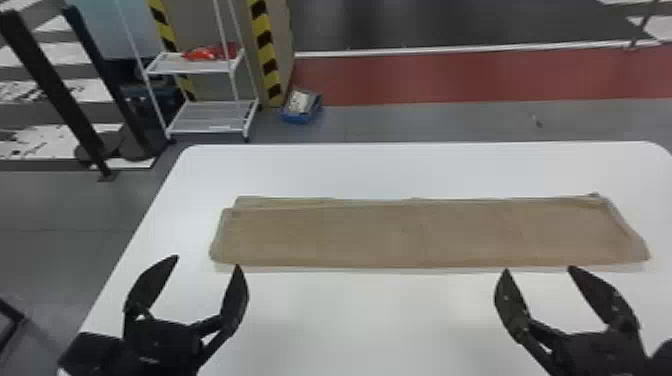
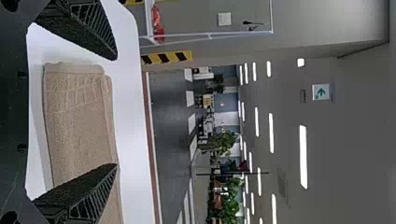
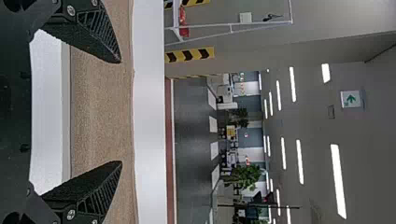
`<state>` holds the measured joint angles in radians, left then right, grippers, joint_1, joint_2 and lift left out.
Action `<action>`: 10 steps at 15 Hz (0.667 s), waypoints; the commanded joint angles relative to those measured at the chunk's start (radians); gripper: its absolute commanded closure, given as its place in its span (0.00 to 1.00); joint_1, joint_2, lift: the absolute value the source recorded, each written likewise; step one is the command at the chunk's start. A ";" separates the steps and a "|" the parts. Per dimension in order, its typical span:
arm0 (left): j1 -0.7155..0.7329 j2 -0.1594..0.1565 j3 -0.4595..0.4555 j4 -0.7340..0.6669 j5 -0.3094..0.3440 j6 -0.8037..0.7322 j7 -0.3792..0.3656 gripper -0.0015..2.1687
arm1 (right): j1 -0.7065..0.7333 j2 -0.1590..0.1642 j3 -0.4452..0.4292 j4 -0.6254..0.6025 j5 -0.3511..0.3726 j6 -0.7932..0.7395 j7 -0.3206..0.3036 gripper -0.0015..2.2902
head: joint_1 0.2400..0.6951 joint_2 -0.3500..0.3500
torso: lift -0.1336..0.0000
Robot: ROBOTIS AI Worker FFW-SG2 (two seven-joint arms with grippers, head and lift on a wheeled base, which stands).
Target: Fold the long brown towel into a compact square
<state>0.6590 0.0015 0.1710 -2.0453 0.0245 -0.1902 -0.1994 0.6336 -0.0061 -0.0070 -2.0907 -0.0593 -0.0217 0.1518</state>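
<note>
Across the table (image 1: pixel 380 315), brown towel (image 1: pixel 425 235) lies lengthwise, presumably for endwise folding. Left gripper (image 1: pixel 207 262), right gripper (image 1: pixel 539 270): fingers apart, likely for grasping.

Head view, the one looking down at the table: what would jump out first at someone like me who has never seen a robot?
Probably the long brown towel, stretched out flat in a strip across the white table. Next, the two black grippers on its near side, like open claws: the left gripper by the towel's left end, the right gripper toward its right end.
</note>
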 commanded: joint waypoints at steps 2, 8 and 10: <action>-0.052 -0.004 0.008 -0.029 0.000 0.153 -0.003 0.03 | 0.001 0.007 -0.001 0.004 -0.001 0.003 0.000 0.05 | 1.00 0.66 | 0.08; -0.288 -0.004 0.093 -0.032 0.018 0.647 -0.110 0.07 | 0.003 0.007 0.001 0.006 -0.001 0.003 0.000 0.05 | 1.00 0.67 | 0.08; -0.398 -0.004 0.146 -0.027 0.034 0.880 -0.166 0.07 | 0.001 0.007 0.004 0.006 -0.001 0.003 0.000 0.05 | 1.00 0.69 | 0.08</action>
<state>0.3343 0.0015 0.2826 -2.0768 0.0502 0.5441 -0.3572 0.6365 -0.0061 -0.0049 -2.0847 -0.0595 -0.0185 0.1518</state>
